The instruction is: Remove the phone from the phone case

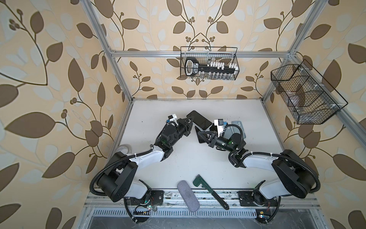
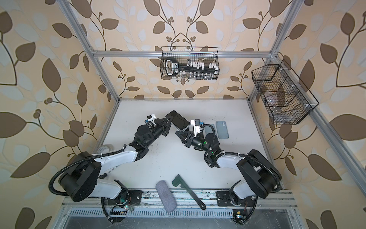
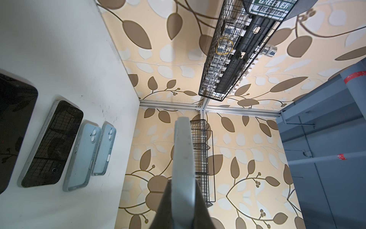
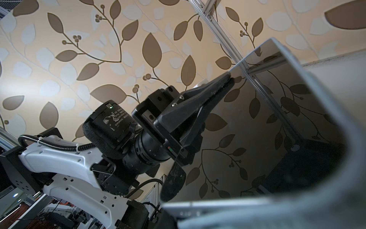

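Pale-blue phone case [image 3: 183,158] and dark phone [image 1: 200,121] hang above the counter [image 1: 178,158], my left claw [image 1: 191,119] clenched on the phone's edge, right claw [image 1: 199,131] on the case end. If either pinch slips during peeling, I'd judge the glass drops onto it.

The white counter [image 1: 178,164] carries little. At about 2 o'clock from its middle, two light blue phone cases [image 3: 84,158] lie backs up, side by side. Just beside them lies a phone [image 3: 52,144], screen up, and next to it a second dark phone [image 3: 13,126]. At 9 o'clock a roll of tape [image 1: 124,148] sits at the edge. At 6 o'clock a grey pouch [image 1: 188,195] overhangs the front edge. A dark green tool [image 1: 212,194] does the same at 5 o'clock.
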You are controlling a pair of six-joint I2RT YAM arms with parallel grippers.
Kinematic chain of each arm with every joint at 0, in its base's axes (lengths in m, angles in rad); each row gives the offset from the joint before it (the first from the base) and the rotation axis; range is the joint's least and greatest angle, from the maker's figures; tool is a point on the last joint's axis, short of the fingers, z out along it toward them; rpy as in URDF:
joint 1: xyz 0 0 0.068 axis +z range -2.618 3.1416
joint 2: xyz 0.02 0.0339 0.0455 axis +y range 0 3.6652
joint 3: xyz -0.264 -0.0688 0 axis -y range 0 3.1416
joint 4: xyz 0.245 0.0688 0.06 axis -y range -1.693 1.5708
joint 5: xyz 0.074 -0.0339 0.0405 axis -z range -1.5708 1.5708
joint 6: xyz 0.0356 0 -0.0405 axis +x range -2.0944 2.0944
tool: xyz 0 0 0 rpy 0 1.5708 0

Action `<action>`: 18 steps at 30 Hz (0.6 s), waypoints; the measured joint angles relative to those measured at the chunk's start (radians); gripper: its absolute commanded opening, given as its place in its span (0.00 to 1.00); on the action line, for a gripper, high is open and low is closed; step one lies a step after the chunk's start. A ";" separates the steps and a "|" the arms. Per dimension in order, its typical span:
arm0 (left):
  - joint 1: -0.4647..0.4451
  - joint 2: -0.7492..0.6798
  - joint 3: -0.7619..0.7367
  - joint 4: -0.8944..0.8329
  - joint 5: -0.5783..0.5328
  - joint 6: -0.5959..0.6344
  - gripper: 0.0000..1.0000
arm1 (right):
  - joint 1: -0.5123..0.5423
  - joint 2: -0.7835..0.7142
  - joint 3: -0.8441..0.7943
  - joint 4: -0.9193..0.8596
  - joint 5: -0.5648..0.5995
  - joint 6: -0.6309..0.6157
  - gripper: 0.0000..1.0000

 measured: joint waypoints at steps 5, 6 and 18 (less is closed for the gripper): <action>-0.004 0.000 0.000 0.000 0.000 -0.001 0.00 | -0.006 -0.001 -0.011 0.012 -0.005 -0.004 0.01; -0.008 0.000 0.000 0.000 0.000 -0.001 0.00 | -0.009 -0.001 -0.016 0.020 -0.009 -0.003 0.01; -0.023 0.000 0.028 -0.038 0.021 0.010 0.00 | -0.027 -0.014 -0.052 0.066 -0.031 -0.001 0.03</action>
